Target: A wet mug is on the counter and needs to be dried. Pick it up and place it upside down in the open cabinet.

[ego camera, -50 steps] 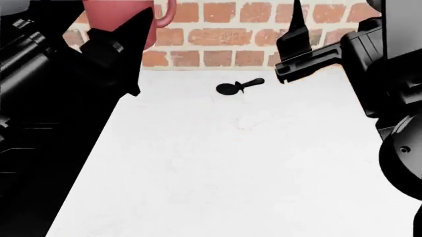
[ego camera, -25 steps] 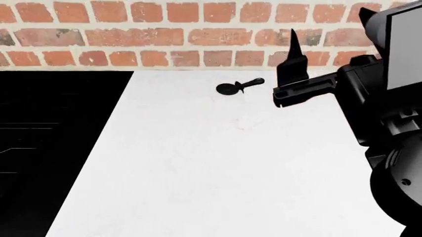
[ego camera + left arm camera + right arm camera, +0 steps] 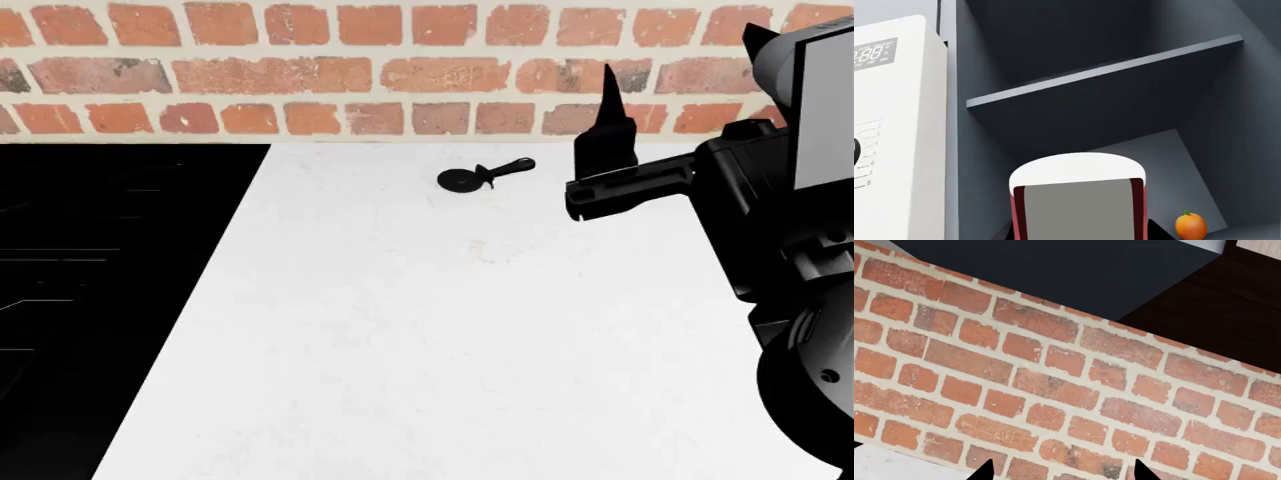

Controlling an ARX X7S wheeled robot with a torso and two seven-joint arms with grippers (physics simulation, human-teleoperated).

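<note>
Rough brick wall (image 3: 400, 70) backs smooth white counter (image 3: 441, 330).

Brick wall (image 3: 334, 70): 12 o'clock, red, pale mortar | stovetop (image 3: 94, 290): 9 o'clock, black | cabinet shelf (image 3: 1107, 70): dark grey | appliance (image 3: 894, 130): white, beside the cabinet

The head camera looked down over the counter (image 3: 441, 330) toward the brick wall (image 3: 400, 70). The right wrist camera faced that wall (image 3: 1054, 375) closely. The left wrist camera looked past the mug (image 3: 1077, 200) into the cabinet (image 3: 1107, 100) ahead.
</note>
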